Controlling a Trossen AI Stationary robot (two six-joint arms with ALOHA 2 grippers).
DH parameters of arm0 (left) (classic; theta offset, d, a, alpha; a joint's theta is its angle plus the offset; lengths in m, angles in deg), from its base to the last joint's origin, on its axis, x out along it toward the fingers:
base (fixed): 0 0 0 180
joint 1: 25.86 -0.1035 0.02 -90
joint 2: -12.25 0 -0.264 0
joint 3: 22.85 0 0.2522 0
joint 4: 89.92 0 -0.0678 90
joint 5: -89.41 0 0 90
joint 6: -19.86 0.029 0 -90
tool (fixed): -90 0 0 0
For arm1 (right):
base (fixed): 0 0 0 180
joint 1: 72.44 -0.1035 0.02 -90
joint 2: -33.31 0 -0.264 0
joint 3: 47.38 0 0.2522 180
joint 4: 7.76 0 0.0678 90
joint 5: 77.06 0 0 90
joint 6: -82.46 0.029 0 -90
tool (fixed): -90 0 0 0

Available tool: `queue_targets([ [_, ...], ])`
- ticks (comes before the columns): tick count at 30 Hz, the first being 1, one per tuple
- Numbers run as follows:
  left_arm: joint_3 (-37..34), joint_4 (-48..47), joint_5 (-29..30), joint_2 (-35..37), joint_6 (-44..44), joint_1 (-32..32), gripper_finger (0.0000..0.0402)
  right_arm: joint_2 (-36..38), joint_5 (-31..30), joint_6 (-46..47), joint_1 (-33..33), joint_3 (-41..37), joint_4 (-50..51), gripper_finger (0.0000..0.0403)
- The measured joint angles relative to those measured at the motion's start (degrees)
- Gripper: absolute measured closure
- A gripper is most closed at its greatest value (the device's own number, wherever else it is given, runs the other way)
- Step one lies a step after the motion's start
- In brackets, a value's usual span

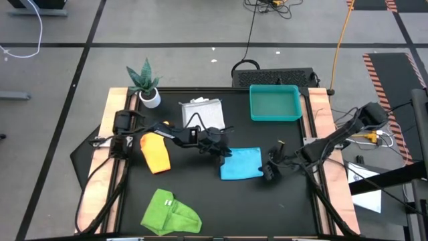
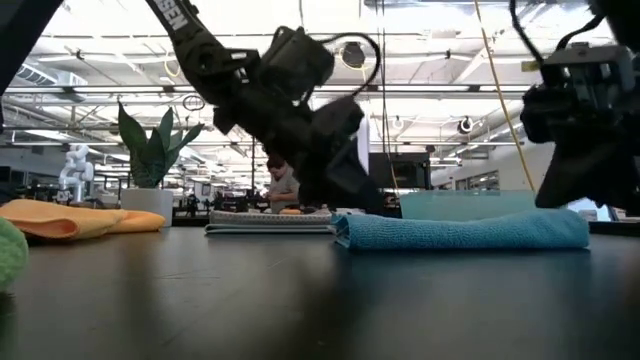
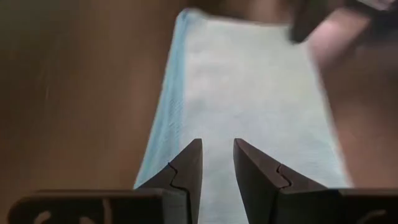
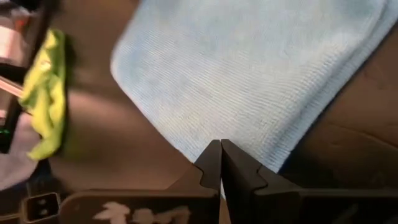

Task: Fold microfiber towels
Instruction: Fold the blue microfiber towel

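A folded blue towel (image 1: 241,163) lies flat on the black table, right of centre; it also shows in the low view (image 2: 465,231). My left gripper (image 1: 221,151) stands low at its left edge, fingers a little apart above the cloth (image 3: 217,149). My right gripper (image 1: 270,169) is at its right edge, fingers shut over the towel's border (image 4: 221,148). A yellow-orange towel (image 1: 155,153) lies at the left. A crumpled lime green one (image 1: 171,213) lies at the near edge. A folded white-grey one (image 1: 202,111) lies at the back. My left gripper slants down over the blue towel's left end (image 3: 186,112) with nothing between its fingers; I cannot tell whether the tips touch the cloth. My right gripper hangs shut over the towel's right border (image 4: 261,143); I cannot tell whether it touches it.
A rigid teal tray (image 1: 275,117) stands at the back right and a potted plant (image 1: 146,85) at the back left. Bare black table lies in front of the blue towel and between it and the green one.
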State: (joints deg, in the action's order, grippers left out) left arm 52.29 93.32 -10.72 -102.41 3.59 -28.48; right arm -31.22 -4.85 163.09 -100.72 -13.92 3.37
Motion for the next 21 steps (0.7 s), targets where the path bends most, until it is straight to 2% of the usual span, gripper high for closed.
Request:
queue_targets([
  [6, 0.00, -0.97, 2.02, -1.27, -0.44, -0.02, 0.0309, -4.43, 5.80, 0.14, 0.45, 0.02, -0.82, 0.0403],
  [12, 0.00, -2.82, 5.43, -1.38, -0.40, -0.51, 0.0309, -6.05, 7.23, -1.08, 0.60, 0.04, -1.27, 0.0403],
  [21, 0.00, 3.66, 2.29, 2.11, -2.92, -0.53, 0.0309, 3.66, 5.67, -5.95, 2.36, 0.04, -1.44, 0.0403],
])
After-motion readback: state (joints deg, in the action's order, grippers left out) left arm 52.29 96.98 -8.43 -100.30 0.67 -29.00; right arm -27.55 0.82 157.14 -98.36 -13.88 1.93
